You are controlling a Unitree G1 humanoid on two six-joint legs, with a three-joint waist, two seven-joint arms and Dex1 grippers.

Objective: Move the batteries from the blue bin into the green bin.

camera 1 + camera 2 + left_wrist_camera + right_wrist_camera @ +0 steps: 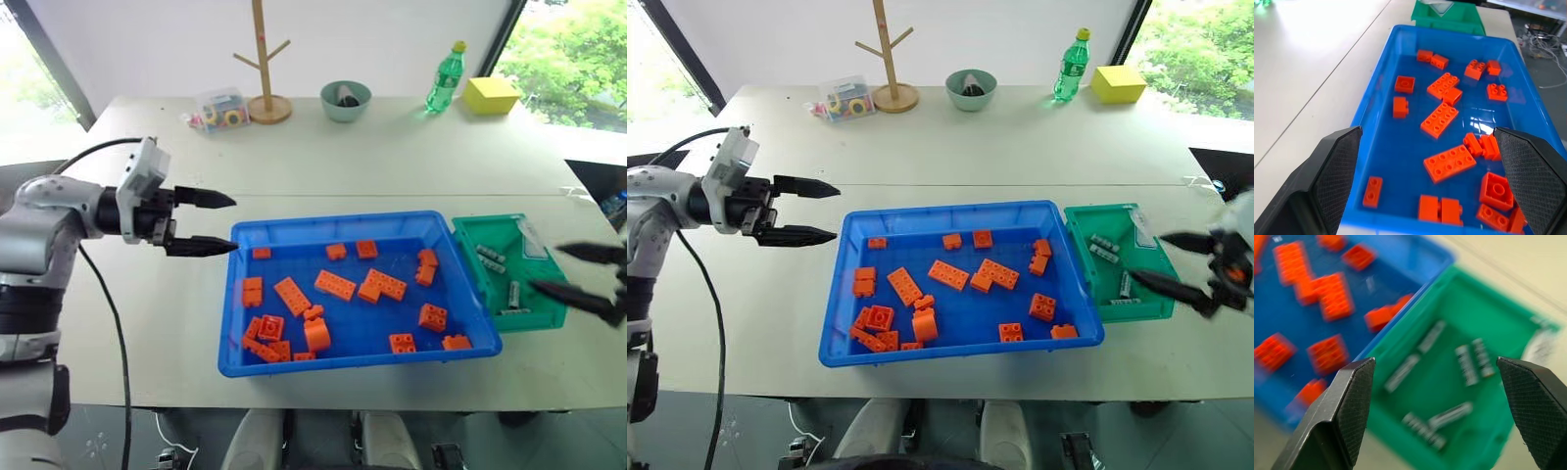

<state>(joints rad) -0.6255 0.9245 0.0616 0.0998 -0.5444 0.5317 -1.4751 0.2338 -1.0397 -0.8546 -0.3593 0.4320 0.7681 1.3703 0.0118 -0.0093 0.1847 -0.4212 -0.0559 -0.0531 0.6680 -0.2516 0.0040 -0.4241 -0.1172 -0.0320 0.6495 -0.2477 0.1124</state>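
The blue bin (333,223) lies mid-table and holds several orange bricks (335,285). Against its right end stands the green bin (536,317), with several batteries (491,258) lying on its floor; the right wrist view shows those batteries (1466,364) too. My right gripper (547,268) hovers open at the green bin's right side, over its front corner, with nothing between its fingers. Over the bare table just left of the blue bin, my left gripper (235,223) points at the bin's back left corner. It is open and empty. The left wrist view looks along the blue bin (1367,105).
Along the far edge of the table stand a clear box of coloured parts (220,108), a wooden peg tree (263,59), a pale-green bowl (345,98), a green bottle (446,76) and a yellow block (490,94). A black cable (113,333) hangs from my left arm.
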